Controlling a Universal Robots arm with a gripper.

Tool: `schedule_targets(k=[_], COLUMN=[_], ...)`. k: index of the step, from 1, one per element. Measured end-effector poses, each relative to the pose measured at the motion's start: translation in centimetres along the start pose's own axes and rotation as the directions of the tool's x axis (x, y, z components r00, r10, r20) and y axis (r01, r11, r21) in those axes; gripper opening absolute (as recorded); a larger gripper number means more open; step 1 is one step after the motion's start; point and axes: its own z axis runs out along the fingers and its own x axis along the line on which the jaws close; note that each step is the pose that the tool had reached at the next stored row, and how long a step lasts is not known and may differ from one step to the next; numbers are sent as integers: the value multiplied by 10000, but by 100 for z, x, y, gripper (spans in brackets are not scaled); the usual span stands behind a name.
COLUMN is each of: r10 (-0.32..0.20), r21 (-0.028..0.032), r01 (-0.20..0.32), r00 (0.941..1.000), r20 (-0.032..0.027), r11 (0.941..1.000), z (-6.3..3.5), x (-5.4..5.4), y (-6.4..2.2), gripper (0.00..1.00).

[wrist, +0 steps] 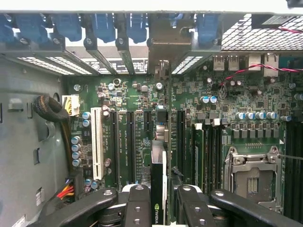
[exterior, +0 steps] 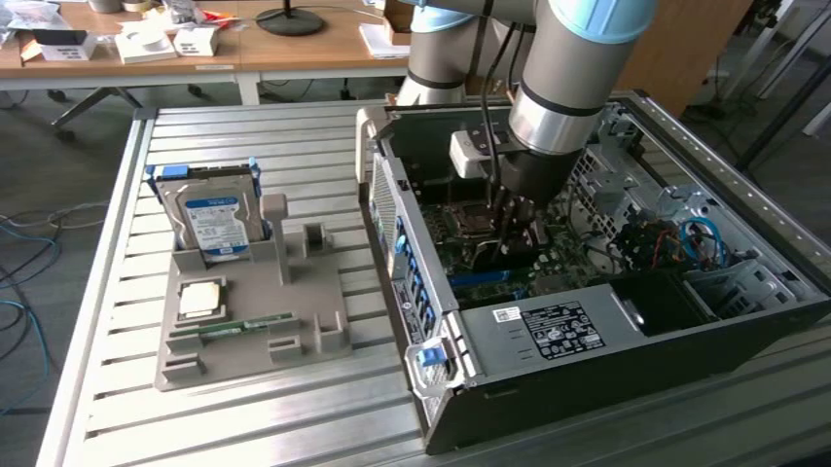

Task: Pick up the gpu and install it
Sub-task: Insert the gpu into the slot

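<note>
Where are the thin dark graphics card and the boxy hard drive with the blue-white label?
graphics card (wrist: 157,189): wrist view, on the edge facing the camera.
hard drive (exterior: 216,222): exterior view, on its label.

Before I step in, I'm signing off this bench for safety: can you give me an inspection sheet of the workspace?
Surface: slatted metal table, holding an open computer case.
Job's things: graphics card, edge-on over the motherboard.
Clutter: grey holder with hard drive, processor and memory stick.
Hand: hand shut on the graphics card, inside the case.
Cables: blue wires inside the case; loose cables on the floor.
Surroundings: wooden desk with boxes.
</note>
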Motion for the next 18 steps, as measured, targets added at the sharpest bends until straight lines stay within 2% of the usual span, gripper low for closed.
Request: schedule_targets(k=[18], r10=[-74], r21=[-2], r01=[74], r00=[10000], r20=[2], r11=[10000], z=[2], x=[-11], y=[1], gripper=[26])
